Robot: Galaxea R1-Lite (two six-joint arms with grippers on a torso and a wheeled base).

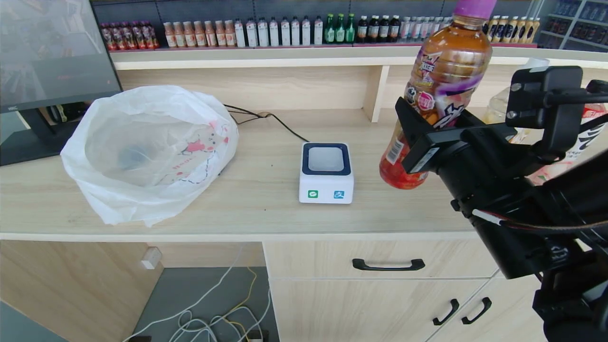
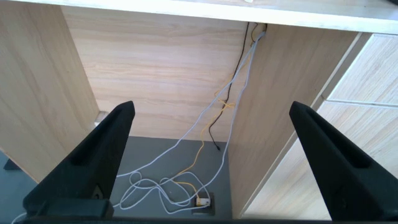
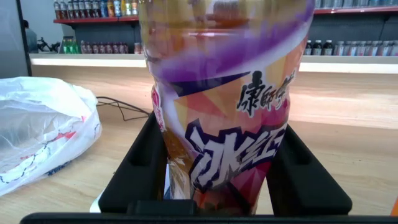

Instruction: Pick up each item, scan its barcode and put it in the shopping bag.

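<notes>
A: Head view?
B: I see the right pincer (image 1: 427, 130) clamped round the bottle (image 1: 449, 71), above the table (image 1: 256, 211) right of the scanner (image 1: 326, 172); shopping bag (image 1: 147, 152) far left.
A: Left wrist?
B: My left pincer (image 2: 211, 111) is spread wide, empty.
A: Right wrist?
B: Both fingers (image 3: 134, 162) touch the bottle's sides.

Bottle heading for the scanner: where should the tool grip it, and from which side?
Clamp the bottle at its round mid-body, coming from the side opposite the barcode. It is near upright, and the barcode sits low on the label, turned toward the scanner; that approach leaves it uncovered. The right tool holds it roughly so now.
</notes>
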